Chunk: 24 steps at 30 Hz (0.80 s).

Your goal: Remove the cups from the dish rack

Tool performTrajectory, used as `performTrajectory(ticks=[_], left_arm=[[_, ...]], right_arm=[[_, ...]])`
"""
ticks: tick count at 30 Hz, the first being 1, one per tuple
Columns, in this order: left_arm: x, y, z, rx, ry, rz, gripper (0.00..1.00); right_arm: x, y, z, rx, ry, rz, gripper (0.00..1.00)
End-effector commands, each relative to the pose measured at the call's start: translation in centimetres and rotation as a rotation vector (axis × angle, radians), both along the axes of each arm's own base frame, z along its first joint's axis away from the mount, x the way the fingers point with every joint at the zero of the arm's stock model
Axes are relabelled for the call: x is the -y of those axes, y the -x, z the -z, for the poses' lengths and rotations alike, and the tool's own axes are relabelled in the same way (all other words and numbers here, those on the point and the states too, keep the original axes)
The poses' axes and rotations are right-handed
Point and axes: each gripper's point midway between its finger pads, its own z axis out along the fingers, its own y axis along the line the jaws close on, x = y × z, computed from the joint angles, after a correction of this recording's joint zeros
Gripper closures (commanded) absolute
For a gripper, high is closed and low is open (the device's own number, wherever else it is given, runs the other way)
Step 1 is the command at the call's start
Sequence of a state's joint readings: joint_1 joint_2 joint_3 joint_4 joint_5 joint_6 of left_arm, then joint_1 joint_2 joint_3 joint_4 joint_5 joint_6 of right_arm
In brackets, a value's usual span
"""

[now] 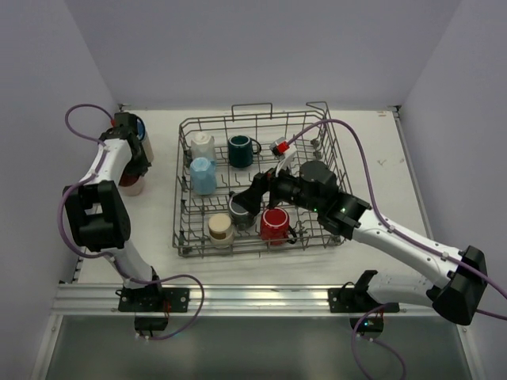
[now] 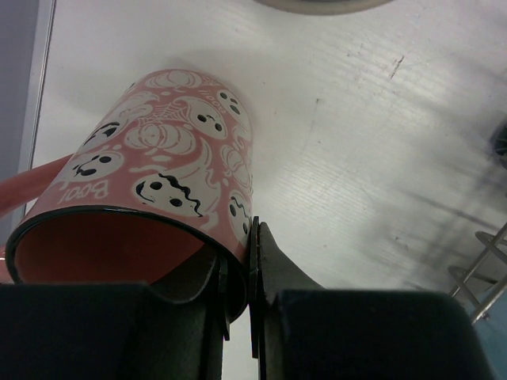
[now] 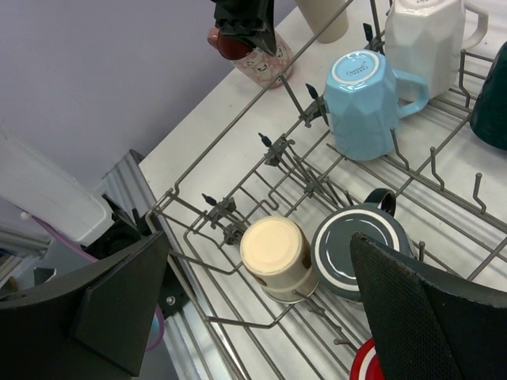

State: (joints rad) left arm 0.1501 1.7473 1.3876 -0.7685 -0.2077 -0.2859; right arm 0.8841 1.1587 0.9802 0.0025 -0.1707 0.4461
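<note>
The grey wire dish rack [image 1: 253,247] holds a white mug [image 1: 203,145], a dark teal mug [image 1: 241,150], a light blue mug [image 1: 203,175], a dark grey mug [image 1: 240,210], a cream cup [image 1: 220,228] and a red mug [image 1: 275,224], all upside down. My right gripper [image 1: 257,198] is wide open and empty above the cream cup [image 3: 277,255] and the dark grey mug [image 3: 356,249]. My left gripper [image 2: 236,253] is shut on the rim of a pink ghost-patterned mug [image 2: 170,166] on the table left of the rack [image 3: 261,97].
A beige cup [image 1: 147,147] with a blue inside stands on the table behind the pink mug [image 1: 131,184]. The enclosure's left wall is close to it. A rack corner [image 2: 483,269] shows in the left wrist view. The light blue mug [image 3: 364,99] and the white mug [image 3: 428,39] show in the right wrist view.
</note>
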Motion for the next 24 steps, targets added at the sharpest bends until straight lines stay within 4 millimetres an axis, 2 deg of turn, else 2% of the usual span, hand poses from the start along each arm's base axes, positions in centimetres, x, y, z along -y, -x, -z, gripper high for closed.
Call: performTrajectory(ticks=[1, 8, 15, 21, 24], left_arm=[[-1.4, -2.8, -2.8, 0.114, -0.048, -0.004, 0.98], [-1.8, -2.3, -2.1, 0.090, -0.062, -0.025, 0.76], [-1.8, -1.9, -3.9, 0.136, -0.068, -0.034, 0.42], [-1.5, -1.6, -5.1, 0.176, -0.058, -0.037, 0.38], [-0.8, -1.5, -6.6, 0.240, -0.022, -0.036, 0.36]], right_arm=[[-0.1, -0.8, -1.0, 0.038, -0.003, 0.021, 0.01], [-0.2, -0.8, -1.1, 0.038, -0.001, 0.016, 0.01], [-0.8, -0.8, -0.9, 0.036, 0.008, -0.009, 0.01], [-1.1, -1.1, 0.4, 0.021, 0.052, -0.013, 0.01], [-1.7, -1.4, 1.0, 0.025, 0.074, -0.030, 0.01]])
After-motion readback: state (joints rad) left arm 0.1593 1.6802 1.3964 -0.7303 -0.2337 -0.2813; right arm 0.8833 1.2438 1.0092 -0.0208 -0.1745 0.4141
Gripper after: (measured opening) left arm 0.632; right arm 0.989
